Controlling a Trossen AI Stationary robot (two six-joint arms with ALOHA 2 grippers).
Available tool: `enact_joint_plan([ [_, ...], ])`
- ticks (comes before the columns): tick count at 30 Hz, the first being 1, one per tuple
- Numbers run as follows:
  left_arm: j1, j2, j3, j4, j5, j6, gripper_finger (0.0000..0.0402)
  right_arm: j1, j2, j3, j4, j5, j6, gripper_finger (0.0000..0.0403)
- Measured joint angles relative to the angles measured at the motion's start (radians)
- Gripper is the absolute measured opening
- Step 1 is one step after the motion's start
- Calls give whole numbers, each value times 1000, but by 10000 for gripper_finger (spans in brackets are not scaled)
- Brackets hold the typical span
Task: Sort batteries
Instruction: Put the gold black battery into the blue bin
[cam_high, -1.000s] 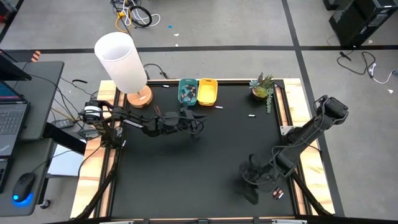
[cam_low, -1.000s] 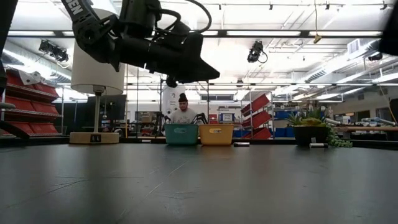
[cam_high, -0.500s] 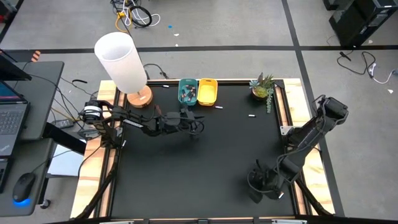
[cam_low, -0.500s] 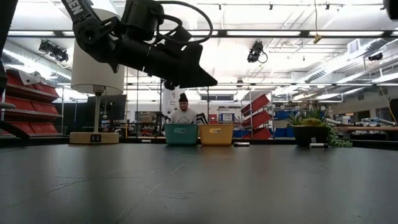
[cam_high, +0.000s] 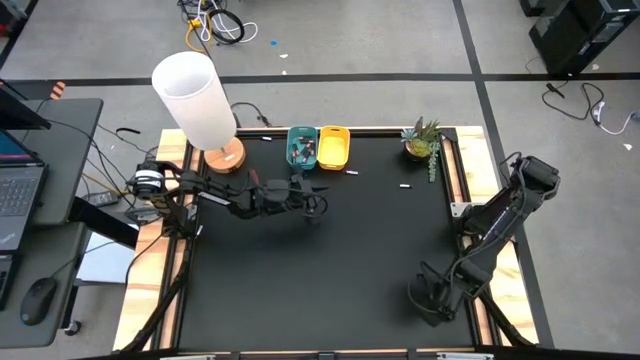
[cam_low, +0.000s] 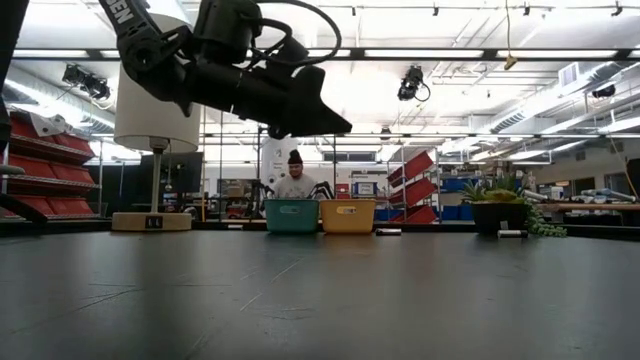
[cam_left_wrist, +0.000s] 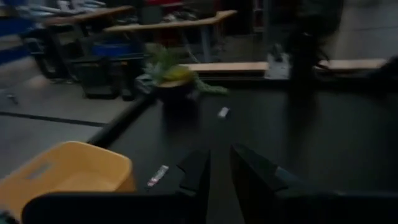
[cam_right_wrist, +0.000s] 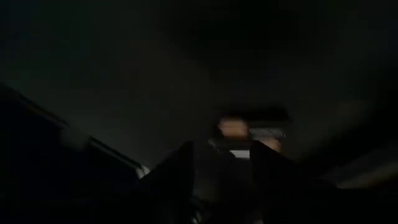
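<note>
A: Where is the right hand (cam_high: 428, 298), and how far open is it?

B: It is low over the near right corner of the black tabletop (cam_high: 330, 260). In its wrist view the two fingers (cam_right_wrist: 177, 168) stand a little apart, and just past the tips lie two small batteries (cam_right_wrist: 249, 134) with orange ends. The picture is dark, so I think the fingers are close to the batteries but not around them; I cannot tell if they touch.

A: And the left hand (cam_high: 312, 203)?

B: It is raised above the tabletop, just in front of the teal bin (cam_high: 301, 147). Its fingers (cam_left_wrist: 196, 174) are nearly pressed together, with only a thin gap, and I see nothing between them.

A: Where are the other batteries?

B: Some lie inside the teal bin. The yellow bin (cam_high: 333, 146) stands touching it on the right. One battery (cam_high: 352, 172) lies on the tabletop just beside the yellow bin, and another battery (cam_high: 405, 185) lies farther right, near the potted plant (cam_high: 422, 138). A lamp (cam_high: 196, 100) stands at the far left corner.
</note>
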Motion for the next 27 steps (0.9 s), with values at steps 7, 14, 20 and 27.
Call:
enact_joint_plan([
  [7,7,0,0,5,-62,0,76,-47,0,0,-66,-123,-44,136],
  [14,5,0,0,2,-18,27,76,-76,0,0,-120,-56,-123,149],
  [20,7,0,0,-27,-17,-17,76,-87,0,-1,-84,-143,-152,190],
  [27,7,1,0,-40,-17,-4,76,-88,0,0,-23,-111,-142,318],
])
